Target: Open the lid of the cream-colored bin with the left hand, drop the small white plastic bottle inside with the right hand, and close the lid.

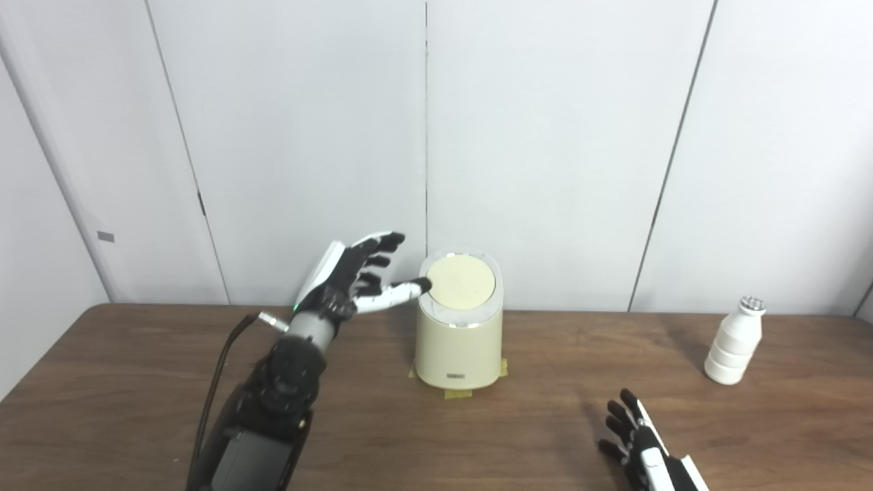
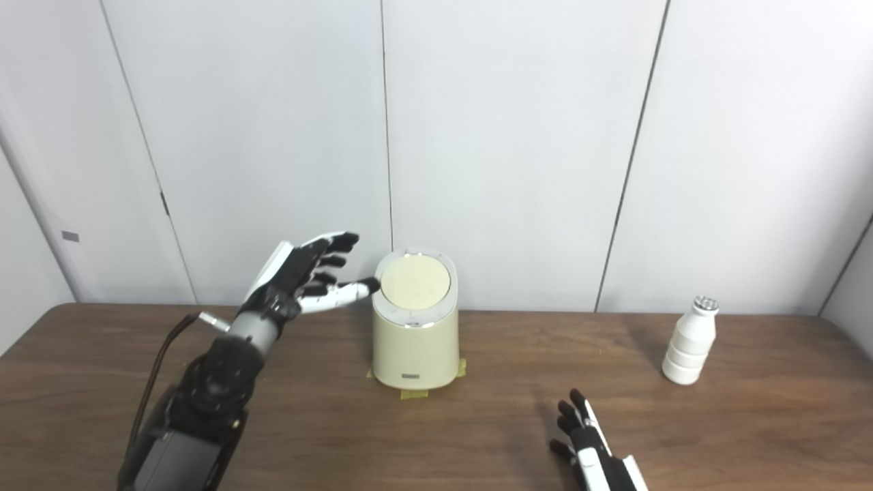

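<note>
step: opening lid (image 1: 460, 281) | left hand (image 1: 354, 276) fingers spread, empty, at bin (image 1: 458, 341) | next: press lid | right hand (image 1: 638, 440) fingers apart, empty, desk's near edge

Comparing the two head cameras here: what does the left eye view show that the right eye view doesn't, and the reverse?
Only the left eye view: little, just a wider strip of wall and table on the left.

Only the right eye view: the table's rounded far right corner and more wall beyond the bottle.

Both: the open left hand raised beside the closed lid of the cream bin, whether touching is unclear; yellow tape under the bin; the bottle upright at far right; the right hand low near the bottom edge, open, holding nothing.
</note>
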You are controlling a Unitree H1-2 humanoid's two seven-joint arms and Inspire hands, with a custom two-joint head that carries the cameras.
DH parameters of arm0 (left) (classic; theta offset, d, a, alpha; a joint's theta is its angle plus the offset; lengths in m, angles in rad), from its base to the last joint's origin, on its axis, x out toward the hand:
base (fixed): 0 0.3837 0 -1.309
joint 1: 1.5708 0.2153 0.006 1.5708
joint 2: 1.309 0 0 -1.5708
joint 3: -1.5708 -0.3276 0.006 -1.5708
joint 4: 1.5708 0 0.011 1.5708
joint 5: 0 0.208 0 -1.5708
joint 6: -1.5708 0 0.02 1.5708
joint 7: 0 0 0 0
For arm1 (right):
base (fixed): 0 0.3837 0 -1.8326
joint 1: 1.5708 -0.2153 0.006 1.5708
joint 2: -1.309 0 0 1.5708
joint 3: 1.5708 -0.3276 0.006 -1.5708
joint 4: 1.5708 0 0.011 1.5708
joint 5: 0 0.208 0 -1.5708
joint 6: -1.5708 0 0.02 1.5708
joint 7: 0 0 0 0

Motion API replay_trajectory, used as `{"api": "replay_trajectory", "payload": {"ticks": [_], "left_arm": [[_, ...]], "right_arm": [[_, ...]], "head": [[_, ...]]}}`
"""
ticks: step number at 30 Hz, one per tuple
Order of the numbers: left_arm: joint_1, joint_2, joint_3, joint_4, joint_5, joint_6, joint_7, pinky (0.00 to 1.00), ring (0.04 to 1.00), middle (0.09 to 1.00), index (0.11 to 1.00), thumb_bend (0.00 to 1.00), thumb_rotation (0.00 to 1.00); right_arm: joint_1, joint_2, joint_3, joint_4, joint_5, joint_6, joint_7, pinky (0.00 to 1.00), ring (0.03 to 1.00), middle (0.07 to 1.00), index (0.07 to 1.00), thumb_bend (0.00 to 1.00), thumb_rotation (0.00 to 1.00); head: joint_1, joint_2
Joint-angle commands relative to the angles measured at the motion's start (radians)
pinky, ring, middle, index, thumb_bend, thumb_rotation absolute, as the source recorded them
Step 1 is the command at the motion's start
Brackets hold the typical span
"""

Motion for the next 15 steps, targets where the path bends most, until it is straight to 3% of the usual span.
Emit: {"api": "replay_trajectory", "payload": {"ticks": [1, 11, 15], "left_arm": [[-0.079, 0.011, -0.005, 0.013, 0.022, -0.060, 0.019, 0.74, 0.822, 0.860, 0.873, 0.82, 0.37], [-0.168, -0.001, -0.028, 0.109, 0.047, -0.102, 0.024, 0.75, 0.839, 0.880, 0.897, 0.80, 0.33], [-0.201, 0.011, -0.055, 0.152, 0.081, -0.103, 0.018, 0.75, 0.858, 0.894, 0.921, 0.87, 0.34]], "right_arm": [[-0.002, 0.020, 0.013, 0.027, -0.003, -0.045, -0.011, 0.88, 0.950, 0.954, 1.000, 0.56, 1.00], [-0.003, 0.031, 0.024, 0.031, -0.035, -0.054, -0.023, 0.85, 0.931, 0.936, 1.000, 0.56, 1.00], [-0.006, 0.037, 0.026, 0.037, -0.028, -0.055, -0.021, 0.87, 0.931, 0.927, 1.000, 0.57, 1.00]], "head": [[-0.003, -0.002], [-0.014, -0.005], [-0.022, -0.008]]}}
